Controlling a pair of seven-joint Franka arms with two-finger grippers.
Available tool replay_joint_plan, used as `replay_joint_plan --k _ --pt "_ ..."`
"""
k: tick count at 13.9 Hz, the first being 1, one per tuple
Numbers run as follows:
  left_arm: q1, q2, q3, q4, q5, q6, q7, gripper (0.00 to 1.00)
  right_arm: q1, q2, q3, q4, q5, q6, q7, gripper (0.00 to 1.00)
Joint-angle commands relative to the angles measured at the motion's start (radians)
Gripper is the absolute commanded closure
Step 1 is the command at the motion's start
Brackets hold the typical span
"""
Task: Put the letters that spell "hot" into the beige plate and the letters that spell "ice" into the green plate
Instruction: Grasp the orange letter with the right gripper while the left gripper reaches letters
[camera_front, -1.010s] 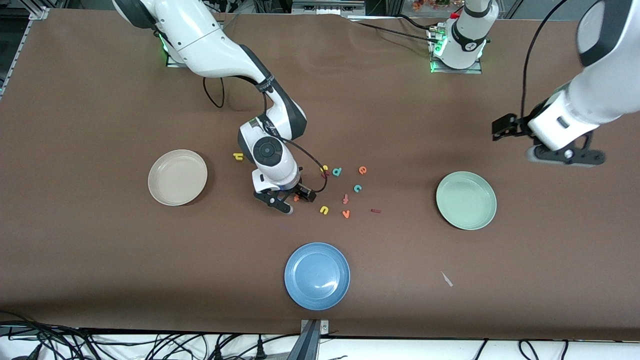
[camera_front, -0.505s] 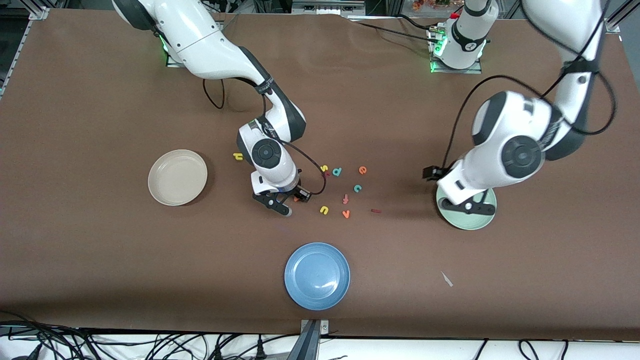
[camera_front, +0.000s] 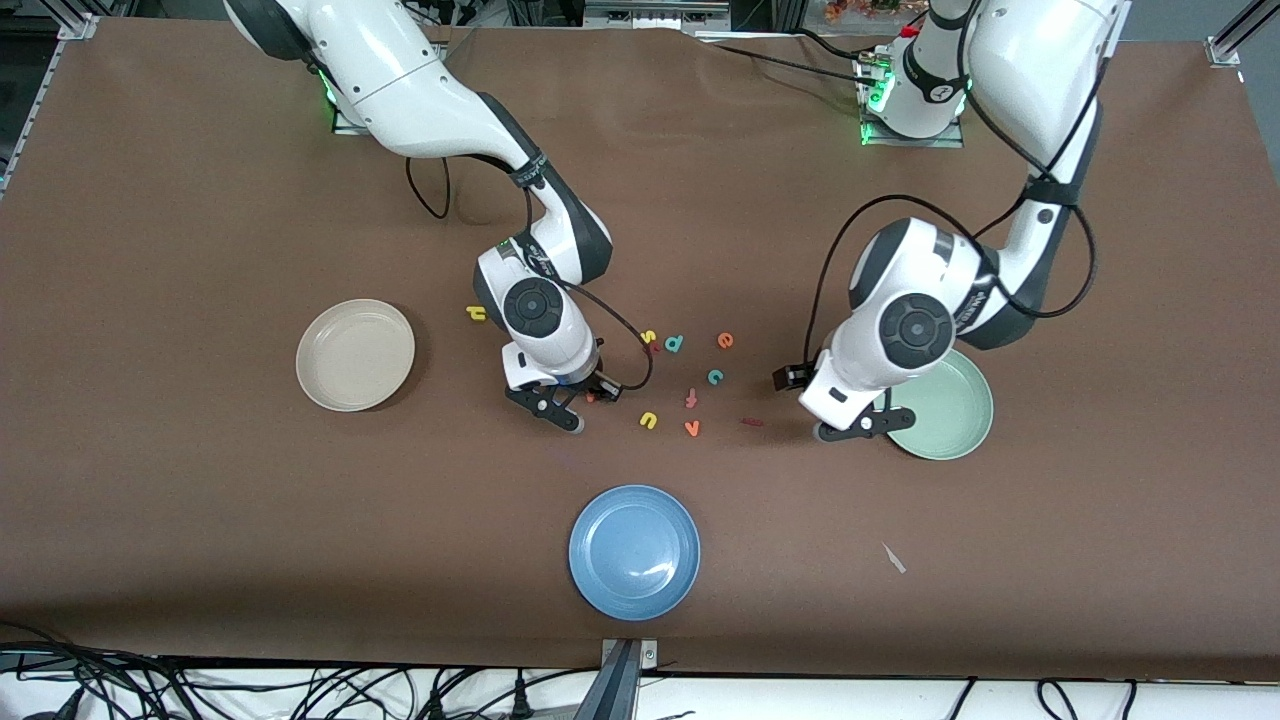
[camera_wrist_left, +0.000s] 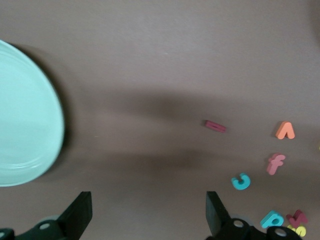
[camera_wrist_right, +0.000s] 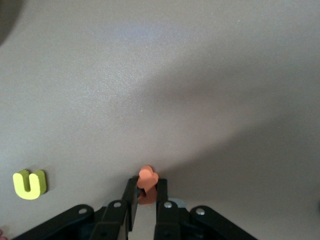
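The beige plate (camera_front: 355, 355) and green plate (camera_front: 945, 402) are set well apart at the table's ends. The left gripper (camera_front: 853, 430) is held spread beside the green plate. The orange "t" (camera_wrist_right: 146, 184) is pinched by the right gripper (camera_wrist_right: 146, 199), among the scattered letters.

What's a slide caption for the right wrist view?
Right tool shut on the orange t, yellow u lying nearby on the table.

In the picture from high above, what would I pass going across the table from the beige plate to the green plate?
Beige plate → yellow h → right claw, shut on the orange t → yellow u → teal c → dark red i → left claw, open → green plate.
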Motion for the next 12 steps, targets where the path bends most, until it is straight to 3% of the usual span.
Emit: replay_joint_plan --k 1,4,6,9,12 --pt "-0.037 0.044 0.003 0.029 0.066 0.040 -0.027 0.00 -0.008 0.044 0.016 0.056 0.011 -0.025 0.008 1.00" --pt "-0.111 0.087 0.003 0.029 0.067 0.046 -0.037 0.00 -0.040 0.033 0.011 0.200 0.005 -0.312 -0.047 1.00" --pt "-0.113 0.113 0.003 0.029 0.066 0.106 -0.035 0.01 -0.068 0.005 -0.001 0.199 -0.006 -0.401 -0.167 1.00" --pt "-0.156 0.158 0.003 0.029 0.069 0.212 -0.026 0.10 -0.077 -0.053 -0.067 0.162 -0.010 -0.524 -0.312 1.00" --pt "-0.185 0.191 0.003 0.028 0.107 0.238 -0.024 0.23 -0.077 -0.166 -0.142 -0.006 -0.009 -0.509 -0.457 1.00"
